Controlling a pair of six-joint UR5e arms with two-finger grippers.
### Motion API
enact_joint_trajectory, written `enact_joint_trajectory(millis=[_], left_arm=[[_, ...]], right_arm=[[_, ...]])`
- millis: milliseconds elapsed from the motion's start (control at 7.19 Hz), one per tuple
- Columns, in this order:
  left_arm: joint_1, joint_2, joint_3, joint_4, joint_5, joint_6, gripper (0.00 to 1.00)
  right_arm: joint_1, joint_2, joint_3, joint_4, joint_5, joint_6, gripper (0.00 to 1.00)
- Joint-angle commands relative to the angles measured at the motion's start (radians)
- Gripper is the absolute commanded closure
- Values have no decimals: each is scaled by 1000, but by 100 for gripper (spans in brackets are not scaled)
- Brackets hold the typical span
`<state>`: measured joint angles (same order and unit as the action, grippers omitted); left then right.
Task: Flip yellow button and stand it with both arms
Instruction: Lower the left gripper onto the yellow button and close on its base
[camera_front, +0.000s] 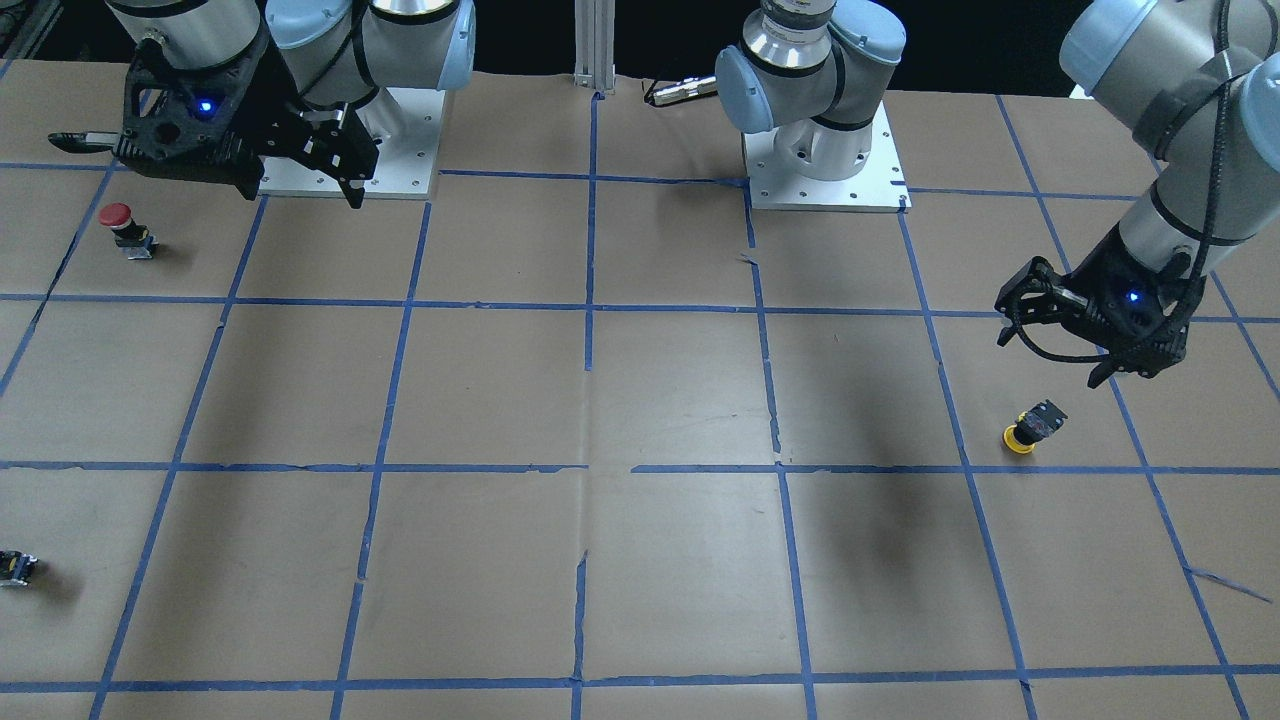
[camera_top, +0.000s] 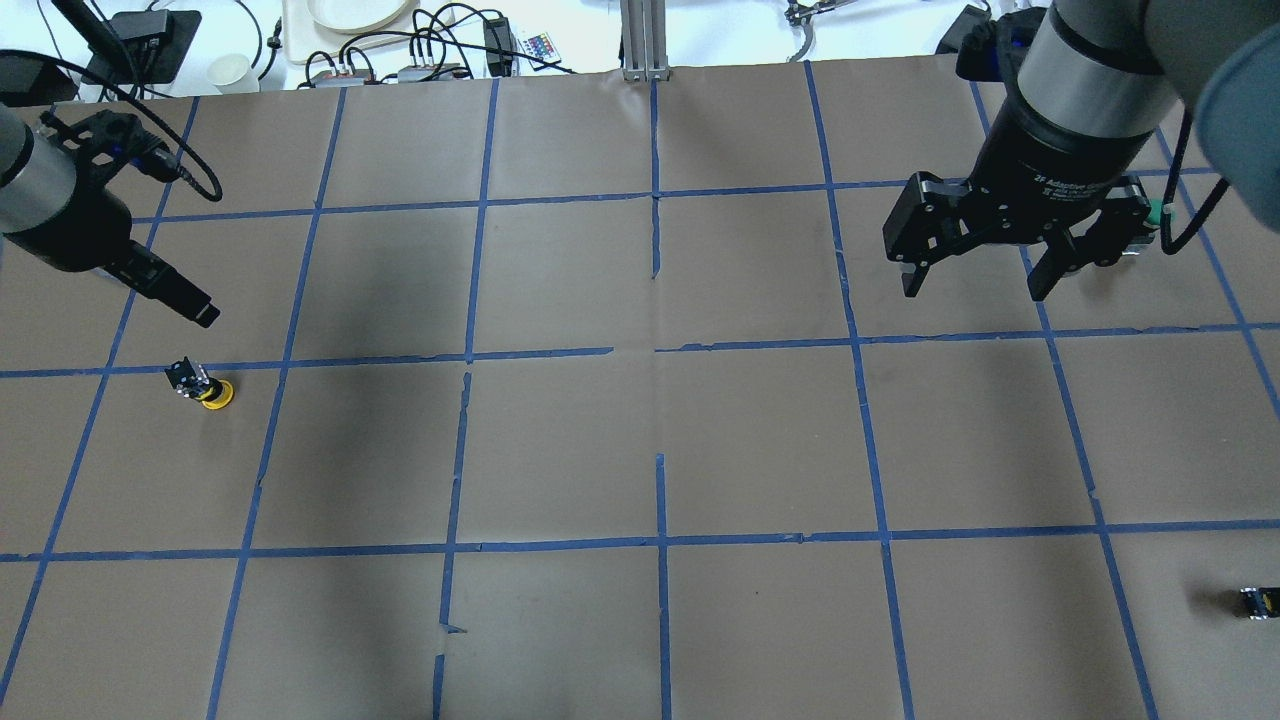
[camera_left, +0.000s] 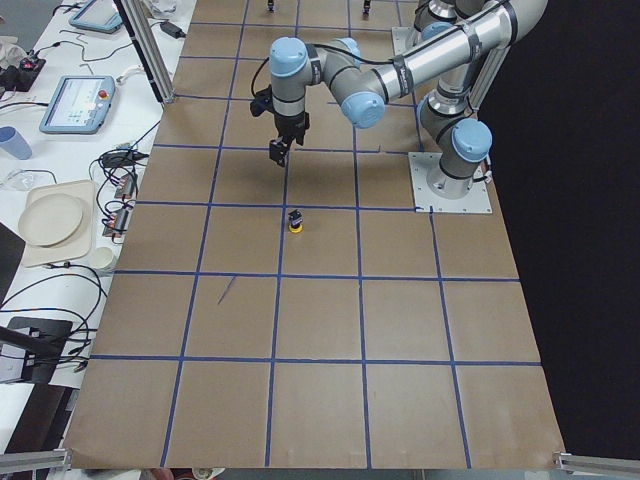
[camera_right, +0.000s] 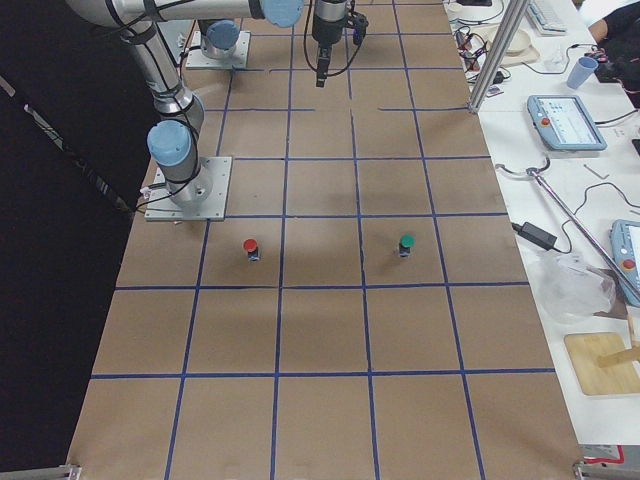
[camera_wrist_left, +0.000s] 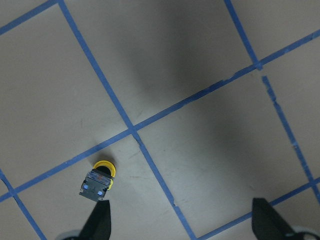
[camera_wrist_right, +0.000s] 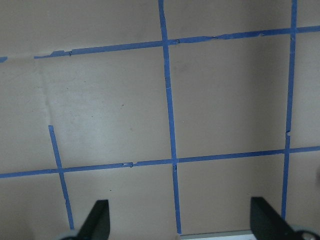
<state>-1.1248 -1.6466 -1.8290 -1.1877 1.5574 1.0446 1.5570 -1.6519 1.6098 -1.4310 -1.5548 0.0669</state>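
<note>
Here, the yellow button (camera_top: 203, 386) sits cap-down on the worktop (camera_top: 760, 450), its contact block leaning, below the left tool (camera_wrist_left: 182, 225), whose fingers hang spread wide and empty. The right tool (camera_top: 975, 290), equally wide and empty, is well apart. An off-centre pinch could roll the button on its round cap and send it skidding before any two-armed flip.

— What stands around the yellow button (camera_top: 203, 385)?
— Only bare table (camera_top: 760, 440) paper on every side. The left gripper (camera_wrist_left: 182, 225) hangs above it, a little to one side, jaws wide apart, with open air below.
— And across the table?
— The broad middle squares lie open. The right gripper (camera_top: 973, 290) hangs raised over bare paper, jaws spread. The red button (camera_front: 125, 228) stands near it at that end. A small dark block (camera_front: 15, 567) sits farther out toward the operators' side.
</note>
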Motion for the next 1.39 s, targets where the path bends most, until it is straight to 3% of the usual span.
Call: enact_joint_trajectory(millis=[0,278,1252], left_arm=[[78,-82,-58,140,0,213,1],[181,-177,-36,142,-29,259,1],[178,-202,-101,184,-26,321,1]], right_arm=[[0,0,-1,0,1,1,0],[0,1,-1,0,-2,1,0],[-2,-2,-1,6,13,-15,0]])
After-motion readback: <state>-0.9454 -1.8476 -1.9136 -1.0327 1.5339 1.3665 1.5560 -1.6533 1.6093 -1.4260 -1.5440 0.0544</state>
